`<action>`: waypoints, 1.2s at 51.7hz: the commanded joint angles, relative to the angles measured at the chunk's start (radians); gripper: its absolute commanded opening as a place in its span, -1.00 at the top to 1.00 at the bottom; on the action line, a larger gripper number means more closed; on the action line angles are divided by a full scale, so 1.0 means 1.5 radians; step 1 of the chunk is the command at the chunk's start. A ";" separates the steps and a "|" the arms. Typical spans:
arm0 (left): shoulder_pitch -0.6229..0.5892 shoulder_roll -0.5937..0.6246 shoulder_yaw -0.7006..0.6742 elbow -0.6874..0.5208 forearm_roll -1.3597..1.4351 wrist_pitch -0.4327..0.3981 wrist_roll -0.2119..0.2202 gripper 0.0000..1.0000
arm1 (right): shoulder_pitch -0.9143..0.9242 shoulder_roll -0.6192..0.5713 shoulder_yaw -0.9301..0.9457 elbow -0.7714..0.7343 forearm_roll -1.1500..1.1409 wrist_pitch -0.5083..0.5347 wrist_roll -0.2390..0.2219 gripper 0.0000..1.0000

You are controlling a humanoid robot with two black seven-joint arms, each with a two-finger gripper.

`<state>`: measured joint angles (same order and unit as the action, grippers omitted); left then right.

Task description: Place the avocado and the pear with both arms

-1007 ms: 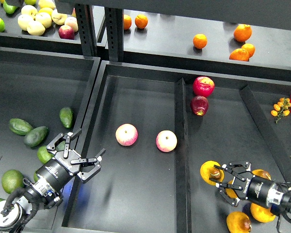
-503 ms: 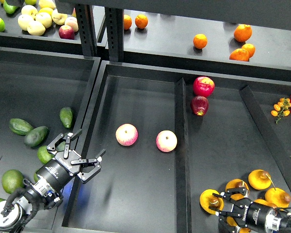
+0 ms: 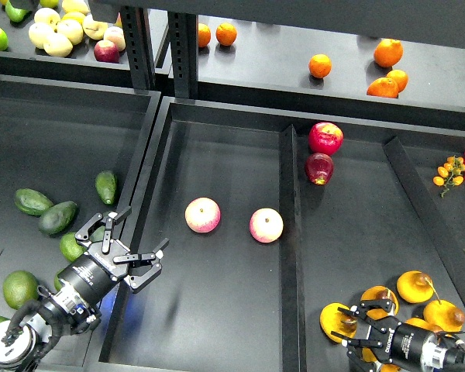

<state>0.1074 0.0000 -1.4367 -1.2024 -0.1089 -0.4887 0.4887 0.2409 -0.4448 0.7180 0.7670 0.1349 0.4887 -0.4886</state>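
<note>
Black bin (image 3: 217,310), both pincers empty, spread

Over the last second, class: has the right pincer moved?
Yes. The right pincer has dropped toward the bottom edge of the view, farther from the two red apples, and now sits at a golden pear.

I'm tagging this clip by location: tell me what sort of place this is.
Probably a mock grocery produce section: black divided display bins hold sorted fruit, with oranges on a back shelf, avocados in the left bin and red apples in another compartment.
</note>
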 commanded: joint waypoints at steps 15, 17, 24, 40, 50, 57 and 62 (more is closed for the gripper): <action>0.000 0.000 0.000 0.002 0.000 0.000 0.000 -0.99 | 0.037 -0.001 0.047 0.047 0.007 0.000 0.000 -0.97; 0.000 0.000 0.000 0.002 0.000 0.000 0.000 -0.99 | 0.045 0.001 0.068 0.051 0.010 0.000 0.000 -0.97; 0.001 0.000 -0.002 0.002 0.000 0.000 0.000 -0.99 | 0.068 0.044 0.162 0.050 0.030 0.000 0.000 -0.97; 0.001 0.000 -0.001 0.011 0.000 0.000 0.000 -0.99 | 0.068 0.188 0.357 -0.026 0.030 0.000 0.000 -0.98; 0.004 0.000 -0.001 0.012 0.000 0.000 0.000 -0.99 | 0.051 0.197 0.371 -0.076 0.052 0.000 0.000 -0.99; 0.005 0.000 0.001 0.011 -0.001 0.000 0.000 -0.99 | 0.009 0.246 0.404 -0.069 0.092 0.000 0.000 -0.99; 0.009 0.000 0.001 0.011 -0.001 0.000 0.000 -0.99 | 0.001 0.279 0.427 -0.066 0.095 0.000 0.000 -0.99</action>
<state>0.1159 0.0000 -1.4364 -1.1842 -0.1100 -0.4887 0.4888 0.2620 -0.0815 1.3199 0.6612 0.2651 0.4886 -0.4885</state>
